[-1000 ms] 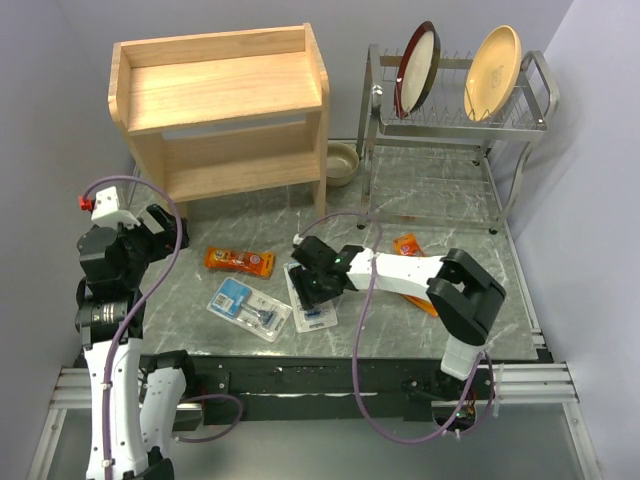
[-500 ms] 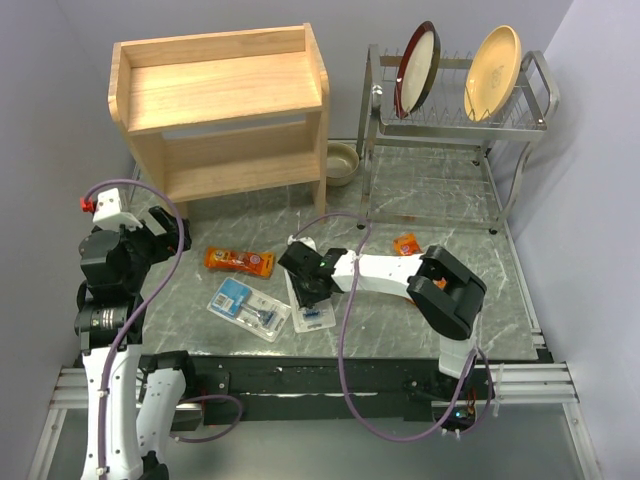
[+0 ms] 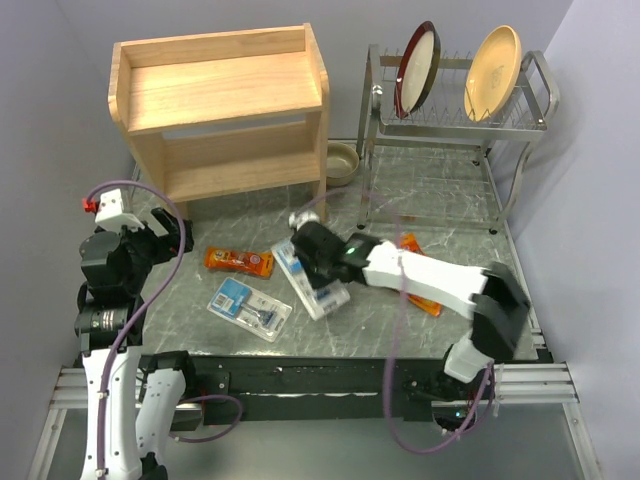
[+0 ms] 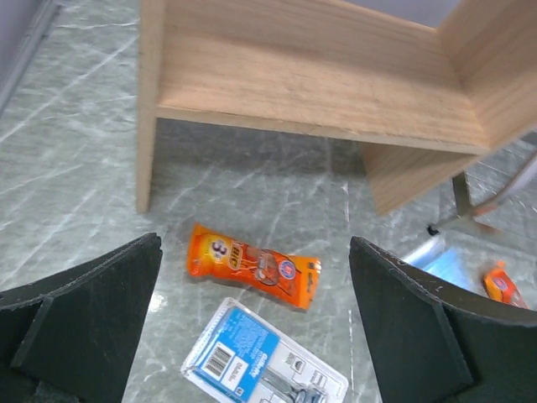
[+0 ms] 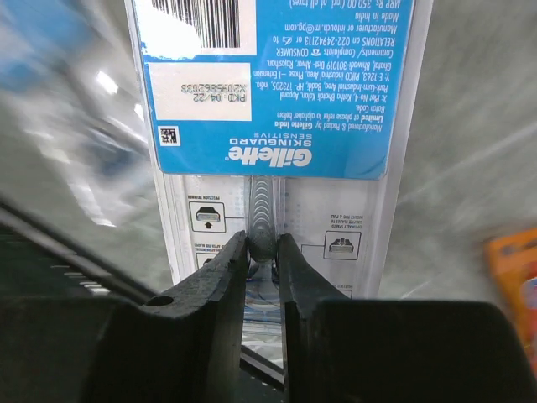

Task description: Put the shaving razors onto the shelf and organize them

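My right gripper (image 3: 308, 262) is shut on a clear blister pack (image 3: 325, 298) with a blue-white card. It holds the pack above the table's middle, in front of the wooden shelf (image 3: 225, 95). In the right wrist view the fingers (image 5: 226, 277) pinch the razor's handle through the pack (image 5: 268, 101). A second blister pack (image 3: 250, 308) and an orange pack (image 3: 240, 262) lie left of it. One more orange pack shows beside the right arm. My left gripper (image 3: 165, 235) is open and empty at the left, above the orange pack (image 4: 252, 267) and the blister pack (image 4: 260, 365).
A metal dish rack (image 3: 450, 130) with two plates stands at the back right. A small bowl (image 3: 342, 162) sits between the rack and the shelf. The shelf's lower tier (image 4: 310, 75) is bare wood in the left wrist view.
My right gripper has lifted the blister pack off the table. The left arm has barely moved.
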Robot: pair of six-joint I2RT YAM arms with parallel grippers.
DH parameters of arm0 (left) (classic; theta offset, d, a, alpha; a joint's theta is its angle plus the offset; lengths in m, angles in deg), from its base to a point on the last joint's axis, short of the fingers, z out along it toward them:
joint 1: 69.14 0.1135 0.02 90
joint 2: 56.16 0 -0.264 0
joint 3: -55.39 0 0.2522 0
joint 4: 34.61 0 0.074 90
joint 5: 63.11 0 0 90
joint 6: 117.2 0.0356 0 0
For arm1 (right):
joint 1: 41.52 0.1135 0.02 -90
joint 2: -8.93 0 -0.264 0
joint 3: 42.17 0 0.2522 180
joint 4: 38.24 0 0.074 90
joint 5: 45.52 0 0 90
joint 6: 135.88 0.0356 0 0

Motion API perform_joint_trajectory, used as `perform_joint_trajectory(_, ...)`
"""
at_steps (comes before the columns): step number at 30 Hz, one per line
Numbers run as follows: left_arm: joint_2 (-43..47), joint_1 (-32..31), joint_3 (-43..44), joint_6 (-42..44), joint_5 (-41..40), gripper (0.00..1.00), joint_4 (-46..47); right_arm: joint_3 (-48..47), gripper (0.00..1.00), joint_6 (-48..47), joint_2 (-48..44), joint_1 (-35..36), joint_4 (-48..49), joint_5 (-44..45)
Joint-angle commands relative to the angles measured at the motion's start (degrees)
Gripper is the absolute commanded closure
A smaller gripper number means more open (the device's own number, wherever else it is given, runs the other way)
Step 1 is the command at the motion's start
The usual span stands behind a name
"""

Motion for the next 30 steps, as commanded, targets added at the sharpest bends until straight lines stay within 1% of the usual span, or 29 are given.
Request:
perform_joint_trajectory(1, 2.4, -0.3, -4.2, -2.3, 7.6, 0.01, 2.6, -12.9, 1.0, -8.0, -8.4, -1.2, -0.8, 2.7)
perform_joint_trajectory(3, 3.5, -0.2, -5.8, -3.6, 8.7, 0.0, 4.5, -17.2, 1.0, -8.8, -7.7, -1.3, 0.0, 3.7)
perform_joint_trajectory(5, 2.7, -0.3, -6.9, -4.6, 11.0, 0.0, 5.6, -19.8, 1.0, -10.5, -5.0, -1.3, 2.3, 5.3)
perform_joint_trajectory(6, 2.1, -0.3, -6.8, -5.1, 11.1, 0.01, 5.6, -23.2, 1.0, -10.9, -3.4, -1.6, 2.8, 6.2)
perform_joint_trajectory(8, 0.1, -0.2, -6.0, -6.8, 11.5, 0.0, 5.4, -26.8, 1.0, -11.0, 1.2, -3.6, 3.8, 7.0)
perform_joint_trajectory(10, -1.0, -0.3, -4.9, -8.6, 11.3, 0.01, 5.0, -32.5, 1.0, -10.3, 5.9, -6.4, 4.3, 7.0)
perform_joint_trajectory(11, -1.1, 0.0, -4.5, -8.8, 11.4, 0.01, 5.0, -35.8, 1.0, -10.5, 7.2, -7.0, 4.6, 7.0)
perform_joint_trajectory(17, -2.4, 1.1, -4.2, -6.0, 12.7, 0.01, 6.5, -45.3, 1.0, -10.3, 15.5, -9.4, 7.0, 8.6)
perform_joint_trajectory(21, -2.8, 1.1, -6.3, -6.9, 18.2, 0.01, 9.1, -47.1, 1.0, -10.2, 18.4, -9.7, 8.6, 8.7)
perform_joint_trajectory(26, -3.9, 1.1, -7.0, -7.5, 20.5, 0.01, 9.8, -50.0, 1.0, -10.2, 20.8, -10.1, 10.1, 10.5)
perform_joint_trajectory(30, -4.6, 1.1, -7.3, -7.9, 21.7, 0.01, 10.5, -54.2, 1.0, -11.3, 25.4, -9.8, 11.8, 12.8)
